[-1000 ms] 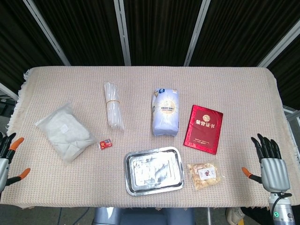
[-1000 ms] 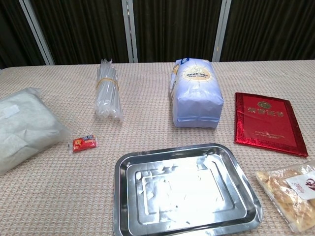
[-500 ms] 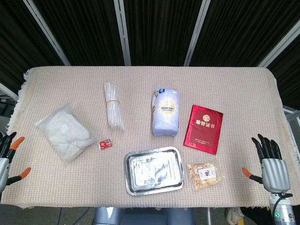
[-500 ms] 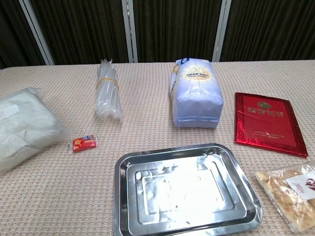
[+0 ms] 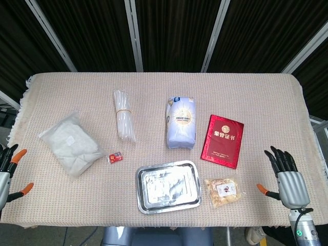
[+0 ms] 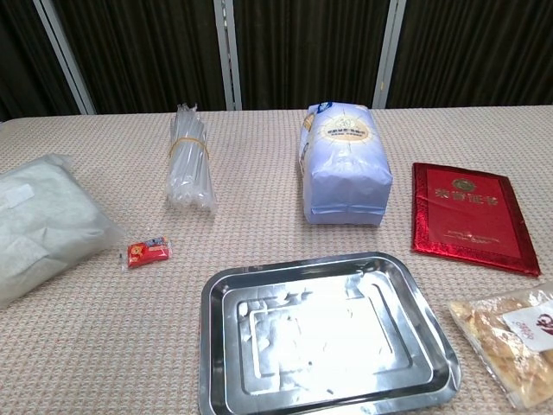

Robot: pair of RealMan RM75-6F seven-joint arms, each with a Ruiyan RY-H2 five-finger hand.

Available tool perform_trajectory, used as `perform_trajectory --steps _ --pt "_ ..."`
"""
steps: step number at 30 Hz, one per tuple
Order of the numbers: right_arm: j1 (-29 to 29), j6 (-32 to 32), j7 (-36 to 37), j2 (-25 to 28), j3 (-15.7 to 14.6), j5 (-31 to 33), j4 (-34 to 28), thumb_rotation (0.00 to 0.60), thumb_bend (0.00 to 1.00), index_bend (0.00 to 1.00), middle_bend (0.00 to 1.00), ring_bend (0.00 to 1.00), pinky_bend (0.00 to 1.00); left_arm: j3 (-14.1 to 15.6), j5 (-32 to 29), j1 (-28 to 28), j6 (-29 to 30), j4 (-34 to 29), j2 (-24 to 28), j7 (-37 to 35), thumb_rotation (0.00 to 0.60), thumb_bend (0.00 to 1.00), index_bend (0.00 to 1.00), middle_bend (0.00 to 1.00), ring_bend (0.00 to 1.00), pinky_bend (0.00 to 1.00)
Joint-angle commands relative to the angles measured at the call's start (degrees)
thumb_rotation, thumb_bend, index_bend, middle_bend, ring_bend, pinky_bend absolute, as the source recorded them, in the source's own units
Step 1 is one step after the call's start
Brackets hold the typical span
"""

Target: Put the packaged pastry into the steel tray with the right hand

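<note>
pastry: packaged pastry (image 5: 222, 190) lies flat on the tabletop (image 5: 266, 102), near the front edge, just right of the tray, not touching it. In the chest view it's cut off at the lower right corner.
tray: steel tray (image 5: 168, 186) sits front centre, nothing in it.
right hand: right hand (image 5: 287, 177) hovers at the right edge of the tabletop, right of the pastry and apart from it. Fingers (image 5: 277, 158) spread wide, holding nothing.
left hand: left hand (image 5: 6, 174) at the far left edge, partly out of frame. Fingers apart, nothing in them.
rest: red booklet (image 5: 222, 141) behind the pastry; blue-white bag (image 5: 181, 122) behind the tray; bundle of clear straws (image 5: 124, 115), clear bag of white stuff (image 5: 71, 143) and small red packet (image 5: 115, 157) to the left.
</note>
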Motion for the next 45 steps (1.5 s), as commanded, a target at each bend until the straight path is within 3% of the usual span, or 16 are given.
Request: perform_trajectory --steps 1,8,18,33,36,41,45 --pt "2.1 -3.68 1.04 1.49 -1.54 -2.15 -1.51 0.6 0.1 0.07 0.0 0.0 0.0 -0.19 0.06 -0.28 -0.23 -0.03 0.14 0.19 0.6 0.17 0.13 0.0 0.0 0.0" --pt "8.0 -13.38 -0.84 2.89 -3.32 -5.38 -3.6 0.6 0.07 0.05 0.0 0.0 0.0 -0.41 0.32 -0.96 -0.9 -0.31 0.4 0.63 0.6 0.17 0.13 0.0 0.0 0.0" --pt "14.23 -25.61 -5.28 1.03 -5.06 -4.95 -3.25 0.6 0.05 0.04 0.0 0.0 0.0 -0.32 -0.13 -1.35 -1.91 -0.61 0.43 0.66 0.6 0.17 0.13 0.0 0.0 0.0" --pt "17.15 -32.55 -10.06 -0.87 -7.25 -2.24 -1.89 0.6 0.02 0.06 0.0 0.0 0.0 -0.24 -0.41 -1.75 -2.62 -0.95 0.0 1.33 0.6 0.17 0.13 0.0 0.0 0.0" --pt "17.57 -33.31 -10.63 -1.36 -7.38 -1.66 -1.39 0.6 0.02 0.11 0.01 0.0 0.0 -0.12 -0.54 -1.67 -2.7 -0.81 -0.09 1.21 0.6 0.17 0.13 0.0 0.0 0.0" --pt "18.24 -33.4 -10.51 -2.76 -7.17 -1.27 0.32 0.6 0.02 0.28 0.16 0.02 0.05 -0.07 -0.85 -1.5 -2.61 -0.39 -0.23 0.85 0.6 0.17 0.13 0.0 0.0 0.0" --pt "18.53 -32.35 -10.39 -3.66 -6.84 -1.73 1.26 0.6 0.08 0.46 0.35 0.22 0.28 0.04 -0.97 -1.4 -2.64 0.01 -0.41 0.45 0.6 0.17 0.13 0.0 0.0 0.0"
